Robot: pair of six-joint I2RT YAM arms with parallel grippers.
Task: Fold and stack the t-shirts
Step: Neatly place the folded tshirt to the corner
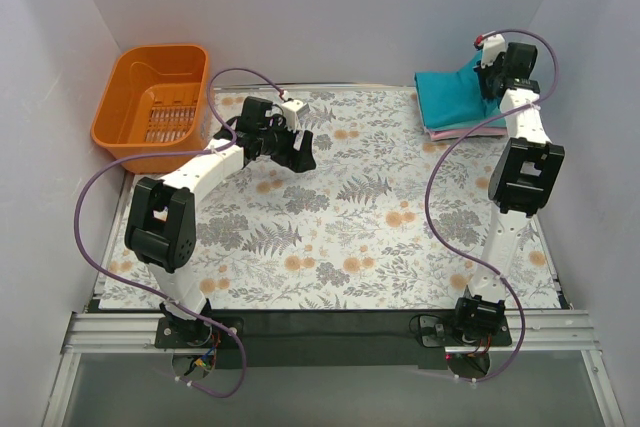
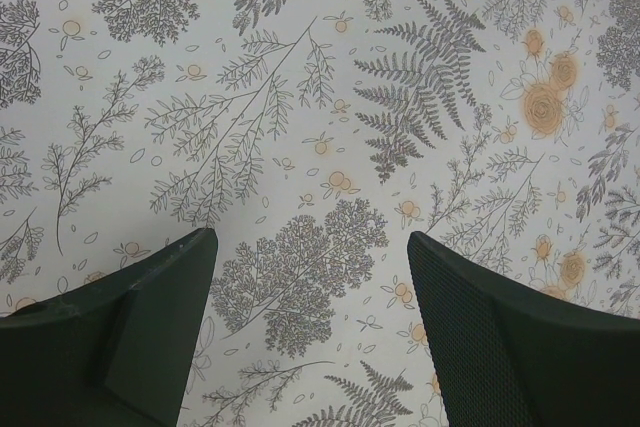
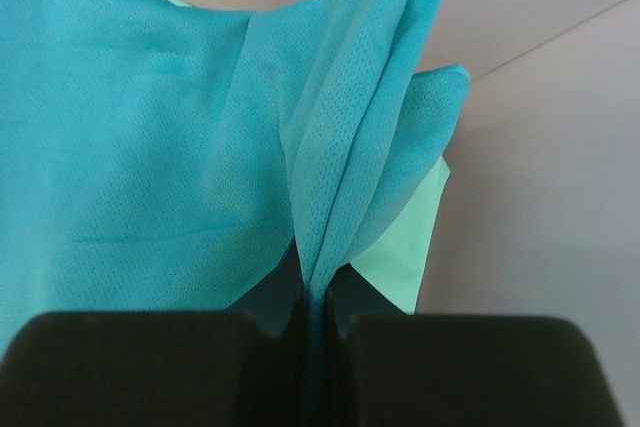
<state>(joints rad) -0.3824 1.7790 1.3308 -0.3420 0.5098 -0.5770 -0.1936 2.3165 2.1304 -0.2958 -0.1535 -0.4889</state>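
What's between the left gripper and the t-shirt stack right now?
Only bare floral table cover, seen in the top view. Nothing lies between the left gripper and the t-shirt stack, whose teal top shirt the right gripper pinches.

3 folded t-shirts lie stacked in the far right corner of the floral-print tablecloth (image 1: 350, 237): the deep teal-blue mesh t-shirt (image 1: 450, 95) on top, the mint-teal cloth t-shirt (image 3: 400, 257) under it, the pink cloth t-shirt (image 1: 458, 133) lowest. The right black two-finger gripper (image 3: 318, 297) sits at the stack's right side, pinching a raised fold of the top one. The orange plastic slotted basket (image 1: 150, 155) stands at the far left corner. The left black two-finger gripper (image 2: 310, 247) hangs spread above the cloth, right of the basket.
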